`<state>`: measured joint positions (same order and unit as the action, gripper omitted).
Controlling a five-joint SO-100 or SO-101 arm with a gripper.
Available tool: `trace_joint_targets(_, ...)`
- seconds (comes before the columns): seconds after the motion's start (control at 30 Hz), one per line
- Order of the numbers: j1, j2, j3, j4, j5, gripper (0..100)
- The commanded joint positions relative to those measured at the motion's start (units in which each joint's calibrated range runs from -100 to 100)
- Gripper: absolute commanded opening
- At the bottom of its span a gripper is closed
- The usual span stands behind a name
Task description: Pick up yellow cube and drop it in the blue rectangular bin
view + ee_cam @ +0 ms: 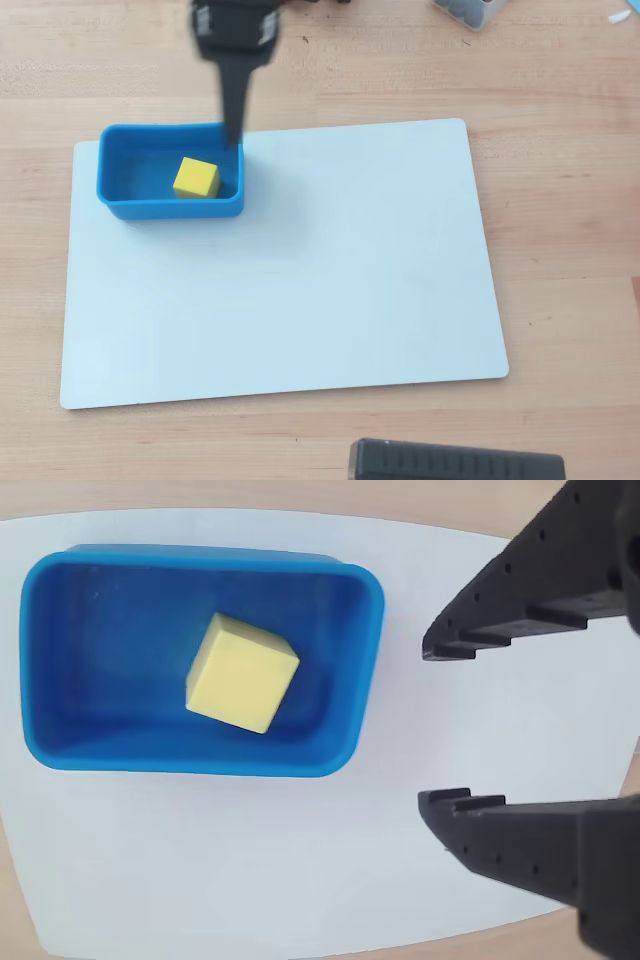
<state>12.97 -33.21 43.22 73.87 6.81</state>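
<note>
The yellow cube (195,178) lies inside the blue rectangular bin (116,198), near its middle. In the wrist view the cube (242,674) rests on the floor of the bin (362,650), turned a little. My black gripper (432,725) is open and empty, its two fingers spread apart beside the bin over the white sheet. In the overhead view the gripper (236,120) hangs over the bin's far right corner; its opening does not show there.
The bin stands on the far left corner of a large white sheet (330,270) on a wooden table (560,200). A black object (455,462) lies at the near edge. A grey item (468,10) sits at the far right edge.
</note>
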Motion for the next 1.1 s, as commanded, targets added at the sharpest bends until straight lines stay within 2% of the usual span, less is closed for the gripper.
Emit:
trace_joint_targets(0.0,-7.57,-16.44,5.23,1.93,-0.88,10)
trace_joint_targets(0.27,-7.74,-23.59,11.78,-0.87,-0.54,0)
trace_joint_targets(0.77,-11.94,-35.21,37.41,-18.87,-0.93,0)
trace_joint_targets(1.07,-14.09,-46.07,46.69,-20.2,-1.95,0)
